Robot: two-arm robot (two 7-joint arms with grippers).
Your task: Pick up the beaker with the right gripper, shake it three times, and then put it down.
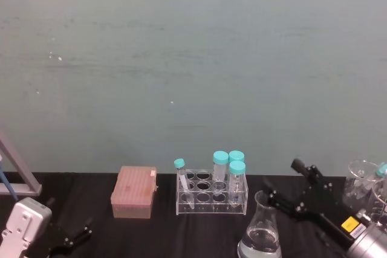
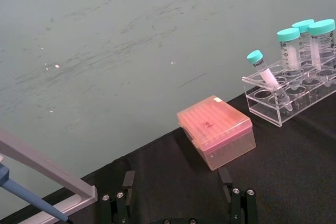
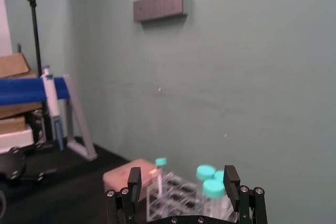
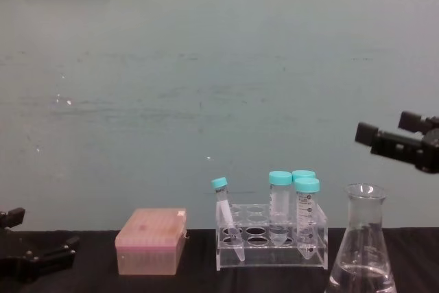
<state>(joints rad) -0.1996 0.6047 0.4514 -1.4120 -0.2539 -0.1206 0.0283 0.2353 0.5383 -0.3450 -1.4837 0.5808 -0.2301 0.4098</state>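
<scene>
Beaker (image 4: 361, 252) stands on the desk (image 1: 84, 188), front-right of the tube rack (image 4: 271, 243), apparently a quarter full: fragile, slippery glass, likely bottom-heavy. The narrow neck offers the hold. Right gripper (image 4: 389, 128), jaws apart, hovers above its rim; left gripper (image 2: 177, 178) is parked low, jaws apart.

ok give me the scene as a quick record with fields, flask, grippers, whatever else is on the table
beaker: clear glass conical flask, upright on black table, some clear liquid, ungripped
right gripper: black, open, in the air higher than the flask's rim, apart from it
left gripper: black, open, low at table's left
others: clear rack of teal-capped tubes; pink lidded box
</scene>
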